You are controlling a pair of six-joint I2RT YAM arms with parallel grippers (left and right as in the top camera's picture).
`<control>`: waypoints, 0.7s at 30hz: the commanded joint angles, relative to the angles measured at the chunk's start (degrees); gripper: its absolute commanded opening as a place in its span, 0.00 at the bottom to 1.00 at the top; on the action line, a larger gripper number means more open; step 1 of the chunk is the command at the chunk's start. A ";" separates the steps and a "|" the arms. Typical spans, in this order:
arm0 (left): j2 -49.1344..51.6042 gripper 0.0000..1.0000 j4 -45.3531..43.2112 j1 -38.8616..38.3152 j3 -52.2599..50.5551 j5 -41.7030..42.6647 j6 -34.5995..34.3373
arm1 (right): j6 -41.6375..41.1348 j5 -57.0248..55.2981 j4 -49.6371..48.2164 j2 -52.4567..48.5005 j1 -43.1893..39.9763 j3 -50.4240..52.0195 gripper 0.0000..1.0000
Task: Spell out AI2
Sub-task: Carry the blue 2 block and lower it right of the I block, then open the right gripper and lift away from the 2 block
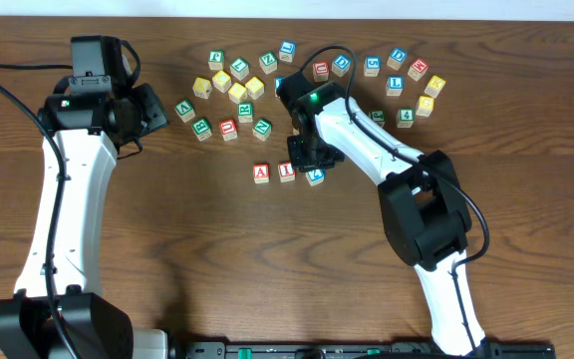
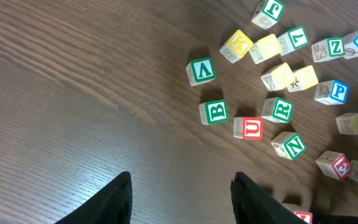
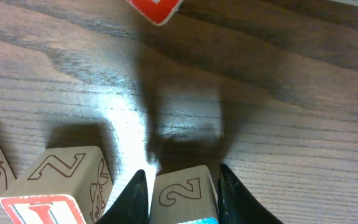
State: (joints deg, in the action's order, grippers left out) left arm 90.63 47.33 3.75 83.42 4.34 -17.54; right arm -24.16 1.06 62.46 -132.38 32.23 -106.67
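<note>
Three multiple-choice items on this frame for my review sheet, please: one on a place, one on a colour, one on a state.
1. Where is the 2 block?
A. Between the jaws of the right gripper
B. Among the scattered blocks
C. Stacked on another block

2. What colour is the lettered face of the U block?
A. Green
B. Red
C. Yellow

3. How do the jaws of the left gripper stand?
A. Shut on a block
B. Open, with nothing between them
C. Shut on nothing

Answers:
1 A: the right wrist view shows a jaw against each side of the 2 block.
2 B: the left wrist view shows a white U on red.
3 B: the jaws stand apart, with only the table between them.
</note>
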 commanded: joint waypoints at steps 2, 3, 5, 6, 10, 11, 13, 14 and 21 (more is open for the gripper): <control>-0.39 0.50 -0.04 0.09 1.18 -0.52 0.98 | -3.30 -0.68 -0.96 -0.39 0.31 0.28 0.20; -0.39 0.50 -0.04 0.09 1.18 -0.55 0.98 | -3.30 -0.66 -1.27 -0.39 0.31 0.28 0.19; -0.39 0.51 -0.04 0.09 1.18 -0.52 0.96 | -4.59 -0.68 -1.81 -0.39 0.28 0.28 0.18; -0.39 0.51 -0.07 0.11 1.18 -0.52 0.98 | -4.57 -0.66 -2.10 -0.39 0.28 0.28 0.18; -0.39 0.50 -0.04 0.09 1.18 -0.52 0.98 | -5.62 -0.44 -3.13 -0.39 0.28 0.28 0.18; -0.39 0.50 -0.04 0.09 1.18 -0.52 0.96 | -6.03 -0.44 -3.13 -0.39 0.28 0.28 0.18; -0.39 0.50 -0.04 0.09 1.18 -0.52 0.98 | -6.08 -0.42 -3.15 -0.39 0.28 0.28 0.20; -0.39 0.50 -0.04 0.09 1.18 -0.52 0.96 | -6.08 -0.42 -3.13 -0.39 0.28 0.28 0.22; -0.39 0.51 -0.02 0.09 1.18 -0.52 0.96 | -6.08 0.07 -3.37 -0.39 0.28 0.28 0.26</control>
State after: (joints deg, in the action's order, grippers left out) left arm 90.63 47.33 3.75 83.42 4.34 -17.54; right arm -29.19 1.08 59.53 -132.40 32.23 -106.67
